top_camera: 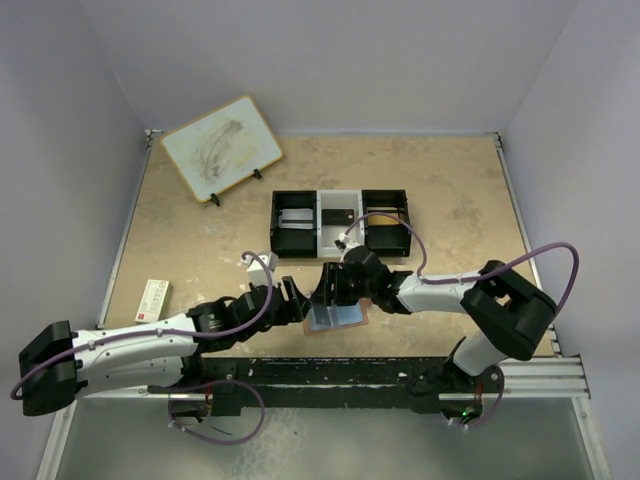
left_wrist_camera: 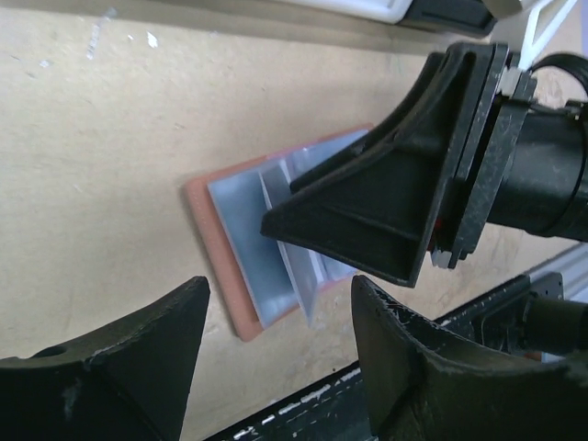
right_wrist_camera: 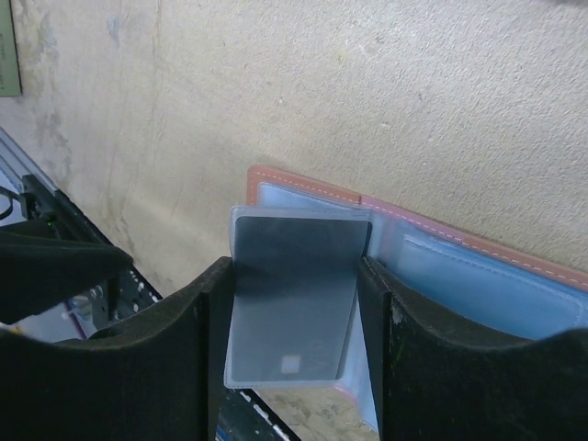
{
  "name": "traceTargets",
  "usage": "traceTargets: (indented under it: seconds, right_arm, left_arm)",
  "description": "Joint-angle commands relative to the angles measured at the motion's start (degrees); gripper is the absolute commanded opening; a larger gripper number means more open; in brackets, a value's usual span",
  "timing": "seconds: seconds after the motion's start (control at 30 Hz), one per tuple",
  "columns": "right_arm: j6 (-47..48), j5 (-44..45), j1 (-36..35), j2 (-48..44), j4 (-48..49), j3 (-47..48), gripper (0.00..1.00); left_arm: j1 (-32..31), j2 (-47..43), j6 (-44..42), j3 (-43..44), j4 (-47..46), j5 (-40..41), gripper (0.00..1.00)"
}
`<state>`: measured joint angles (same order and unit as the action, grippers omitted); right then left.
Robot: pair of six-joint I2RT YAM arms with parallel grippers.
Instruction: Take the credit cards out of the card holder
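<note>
The card holder (top_camera: 345, 322) lies open on the table near the front edge, its reddish-brown rim (left_wrist_camera: 219, 253) framing grey-blue sleeves (right_wrist_camera: 478, 271). One clear sleeve stands up from it with a dark credit card (right_wrist_camera: 294, 294) inside. My right gripper (right_wrist_camera: 294, 271) reaches in from the right (top_camera: 328, 288), its jaws pressed against the card's two long edges. My left gripper (left_wrist_camera: 280, 289) hangs open just left of the holder (top_camera: 293, 300), nothing between its fingers. In the left wrist view the right gripper's finger (left_wrist_camera: 386, 202) covers part of the holder.
A black-white-black three-compartment tray (top_camera: 340, 222) stands behind the holder. A white-and-tan board (top_camera: 221, 148) leans at the back left. A small white-and-red packet (top_camera: 152, 300) lies at the left. The black mounting rail (top_camera: 400, 372) runs along the front edge.
</note>
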<state>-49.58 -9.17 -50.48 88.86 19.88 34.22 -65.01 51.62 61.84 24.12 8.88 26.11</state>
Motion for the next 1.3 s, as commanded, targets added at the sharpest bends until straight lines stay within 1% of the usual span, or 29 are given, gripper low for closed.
traceTargets:
  seconds: [0.0, 0.17, 0.23, 0.3, 0.57, 0.63, 0.7, 0.8, 0.87, 0.97, 1.03, 1.17, 1.27]
  right_arm:
    - [-0.49, -1.20, -0.16, 3.43, -2.22, -2.64, 0.52]
    - [-0.50, -1.14, 0.11, 3.28, -2.46, -2.72, 0.52]
    - [-0.48, -1.11, 0.19, 3.18, -2.64, -2.71, 0.52]
    - [-0.44, -1.05, 0.21, 3.04, -2.65, -2.81, 0.52]
    - [-0.47, -0.39, 0.36, 2.30, -3.69, -2.73, 0.52]
    - [-0.63, -0.32, 0.38, 1.61, -3.75, -2.90, 0.52]
    - [-0.51, -0.60, 0.39, 0.62, -3.81, -2.86, 0.54]
    - [-0.01, -1.19, 0.43, -2.16, -5.51, -1.78, 0.57]
    - [0.42, -0.17, 0.40, -4.99, -8.10, -0.53, 0.60]
    - [0.82, 3.99, 0.51, -9.83, -13.74, 1.30, 0.71]
    - [0.79, 7.23, 1.04, -13.11, -17.60, 1.96, 0.74]
    - [0.26, 12.52, 3.45, -19.60, -23.75, 0.98, 0.78]
    - [0.13, 13.54, 7.69, -23.49, -26.53, -1.80, 0.80]
  left_arm:
    - [-0.01, 2.58, -0.47, -1.98, -11.54, -6.21, 0.60]
    - [-0.03, 7.94, 0.09, -2.91, -18.09, -9.79, 0.55]
    - [-0.03, 9.82, 0.49, -3.25, -21.13, -10.16, 0.53]
    - [-0.02, 11.60, 0.81, -3.33, -23.52, -10.32, 0.48]
    - [-0.11, 19.41, 1.56, -2.41, -27.38, -11.23, 0.41]
    - [-0.11, 20.39, 1.53, -2.59, -28.55, -11.61, 0.38]
    - [-0.11, 21.15, 1.34, -2.18, -28.74, -11.61, 0.32]
    - [-0.11, 22.06, 0.76, -0.78, -27.78, -11.22, 0.22]
    - [-0.11, 22.48, 0.41, 0.48, -26.29, -10.62, 0.18]
    - [-0.11, 23.56, -0.43, 1.92, -25.56, -10.47, 0.18]
    - [-0.09, 24.59, -1.11, 3.03, -25.79, -11.35, 0.21]
    - [-0.20, 27.38, -2.48, 5.83, -26.89, -13.52, 0.31]
    - [-0.45, 30.50, -3.47, 8.42, -28.11, -15.93, 0.40]
